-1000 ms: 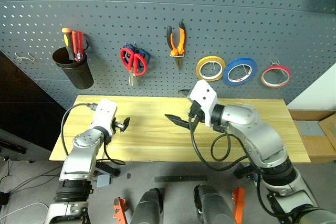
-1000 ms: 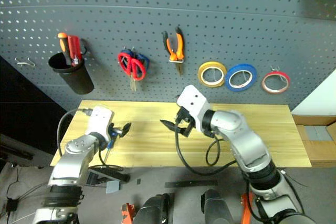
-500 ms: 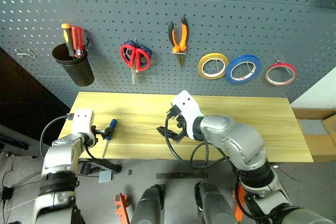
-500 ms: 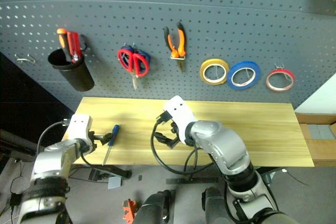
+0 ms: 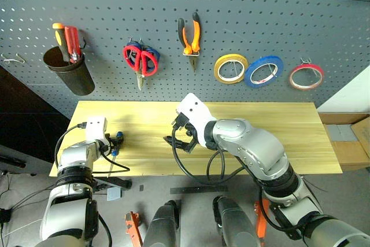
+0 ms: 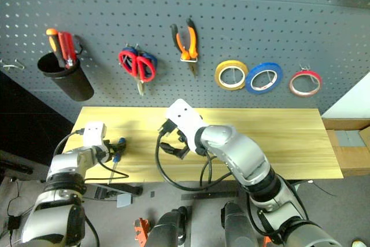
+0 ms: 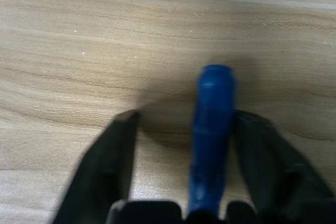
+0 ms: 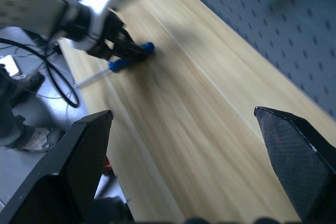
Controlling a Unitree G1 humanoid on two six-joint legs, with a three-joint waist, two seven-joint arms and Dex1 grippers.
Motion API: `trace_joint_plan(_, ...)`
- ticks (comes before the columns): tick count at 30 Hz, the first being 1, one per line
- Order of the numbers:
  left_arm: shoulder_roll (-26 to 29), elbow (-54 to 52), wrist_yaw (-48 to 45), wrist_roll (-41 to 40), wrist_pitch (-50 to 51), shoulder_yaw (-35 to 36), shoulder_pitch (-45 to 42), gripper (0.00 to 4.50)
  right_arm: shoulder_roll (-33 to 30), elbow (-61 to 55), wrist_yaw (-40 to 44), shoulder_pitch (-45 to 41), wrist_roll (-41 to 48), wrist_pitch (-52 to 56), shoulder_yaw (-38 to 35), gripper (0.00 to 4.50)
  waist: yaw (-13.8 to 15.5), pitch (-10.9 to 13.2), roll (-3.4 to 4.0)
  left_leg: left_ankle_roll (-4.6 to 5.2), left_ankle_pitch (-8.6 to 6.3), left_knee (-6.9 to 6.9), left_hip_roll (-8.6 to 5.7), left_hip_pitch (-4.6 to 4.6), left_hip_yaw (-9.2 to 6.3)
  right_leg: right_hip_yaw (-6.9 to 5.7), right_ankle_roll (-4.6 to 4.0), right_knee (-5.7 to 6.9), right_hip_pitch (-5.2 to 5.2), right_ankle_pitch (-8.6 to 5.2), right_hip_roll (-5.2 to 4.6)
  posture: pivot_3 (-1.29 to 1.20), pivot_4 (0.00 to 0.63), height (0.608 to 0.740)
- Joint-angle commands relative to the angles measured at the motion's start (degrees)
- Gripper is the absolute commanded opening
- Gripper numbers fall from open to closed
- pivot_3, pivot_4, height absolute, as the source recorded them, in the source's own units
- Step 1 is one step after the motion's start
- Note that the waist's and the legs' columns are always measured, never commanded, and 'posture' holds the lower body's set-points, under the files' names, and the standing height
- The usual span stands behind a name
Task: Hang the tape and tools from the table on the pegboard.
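The blue-handled screwdriver (image 5: 115, 147) lies on the table (image 5: 260, 143) near its left end. My left gripper (image 5: 114, 141) is down at it, open, with the blue handle (image 7: 212, 135) between its fingers (image 7: 113, 171). One finger is close against the handle and the other stands off with a gap. My right gripper (image 5: 176, 141) hovers open over the table's middle, holding nothing. The red-handled scissors (image 5: 140, 60), the pliers (image 5: 189, 36) and the blue tape (image 5: 263, 71) hang on the pegboard (image 5: 260, 15).
A black cup (image 5: 65, 70) with orange and red screwdrivers hangs at the pegboard's left. A yellow tape ring (image 5: 230, 67) and a red tape ring (image 5: 305, 76) flank the blue tape. Blue-handled scissors hang behind the red ones. Cables loop under my right arm.
My left gripper has come down and to the left until its fingers straddle the screwdriver's handle. My right gripper has drifted left over the table, still open. The camera has tilted too.
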Motion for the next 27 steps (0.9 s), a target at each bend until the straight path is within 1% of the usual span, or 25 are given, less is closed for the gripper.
trace_joint_plan(1,-0.1,0.4,-0.1,-0.3,0.1,-0.1,0.2,1.51,-0.8,-2.7,2.4,-0.9,0.4,-5.8,0.9,4.50,0.0,0.0,0.00,0.00,0.00,0.00,0.00,0.00,0.00,0.00,0.00,0.00,0.01,0.00,0.00,-0.12,0.296,0.740)
trace_joint_plan(3,0.0,-1.4,-0.3,-0.7,0.9,0.1,0.7,0.85,-1.0,-2.8,4.6,-0.7,1.2,-9.9,0.5,4.50,0.0,0.0,0.00,0.00,0.00,0.00,0.00,0.01,0.01,0.00,0.01,0.00,0.01,0.00,0.01,-0.11,0.288,0.740)
trace_joint_plan(4,0.0,-2.6,-0.3,-1.0,1.5,0.3,1.1,0.66,-1.2,-3.0,5.9,-0.7,1.4,-12.3,0.4,4.50,0.0,0.0,0.00,0.00,0.00,0.00,0.00,0.01,0.00,0.00,0.01,0.00,0.01,0.00,0.01,-0.11,0.285,0.740)
trace_joint_plan(7,0.0,-6.1,-0.1,-1.8,2.7,1.0,2.3,0.67,-1.7,-2.6,7.9,-0.5,1.2,-16.8,0.5,4.50,0.0,0.0,-0.01,0.00,0.00,0.00,0.00,0.00,0.01,0.00,0.01,-0.02,0.01,0.00,0.01,-0.10,0.267,0.740)
trace_joint_plan(11,-0.4,-15.1,1.5,-4.1,5.1,3.4,6.1,0.67,-2.7,-1.4,10.0,-0.9,0.4,-21.0,1.1,4.50,0.1,0.0,-0.05,-0.03,-0.01,-0.01,0.00,-0.05,-0.01,0.00,0.01,-0.05,-0.02,0.01,-0.02,-0.10,0.245,0.740)
trace_joint_plan(12,-0.7,-19.4,2.3,-4.3,4.3,4.0,7.8,0.67,-2.7,-1.2,10.1,-1.2,0.4,-21.3,0.9,4.50,0.1,0.0,-0.06,-0.03,-0.01,0.00,0.01,-0.06,-0.02,0.00,0.00,-0.05,-0.03,0.02,-0.03,-0.10,0.239,0.740)
trace_joint_plan(15,-1.4,-33.4,5.8,-2.2,-2.0,3.9,13.2,0.67,-2.9,-0.9,11.0,-2.1,0.3,-22.9,0.0,4.50,0.1,-0.1,-0.13,-0.07,-0.02,0.00,0.03,-0.08,-0.04,0.01,-0.03,-0.05,-0.05,0.04,-0.07,-0.10,0.214,0.740)
trace_joint_plan(18,-4.7,-43.0,10.3,-2.2,-7.6,5.7,15.4,0.67,-3.8,-0.6,12.0,-2.7,-0.3,-25.4,-0.5,4.50,0.5,-0.2,-0.23,-0.10,-0.02,-0.01,0.04,-0.14,-0.06,-0.02,-0.09,-0.12,-0.09,0.08,-0.08,-0.09,0.187,0.740)
trace_joint_plan(21,-7.4,-49.8,11.7,-3.4,-13.5,6.9,15.9,0.67,-5.2,-1.3,13.8,-3.1,0.0,-27.0,-1.2,4.50,1.1,-0.4,-0.44,-0.10,-0.03,0.00,0.03,-0.18,-0.05,-0.05,-0.09,-0.19,-0.08,0.13,-0.08,-0.08,0.173,0.740)
trace_joint_plan(23,-7.1,-54.0,11.8,-2.0,-17.6,6.0,15.2,0.67,-6.4,-1.6,15.4,-3.5,0.5,-27.9,-2.1,4.50,1.4,-0.5,-0.59,-0.11,-0.02,0.01,0.03,-0.21,-0.03,-0.05,-0.08,-0.23,-0.09,0.15,-0.07,-0.08,0.156,0.740)
trace_joint_plan(27,-5.2,-56.5,12.5,0.1,-22.6,5.5,10.7,0.67,-7.7,0.2,16.9,-4.6,0.3,-29.7,-3.4,4.50,1.6,-1.0,-0.71,-0.12,-0.01,0.02,0.01,-0.25,-0.02,-0.07,-0.09,-0.22,-0.11,0.17,-0.01,-0.07,0.138,0.740)
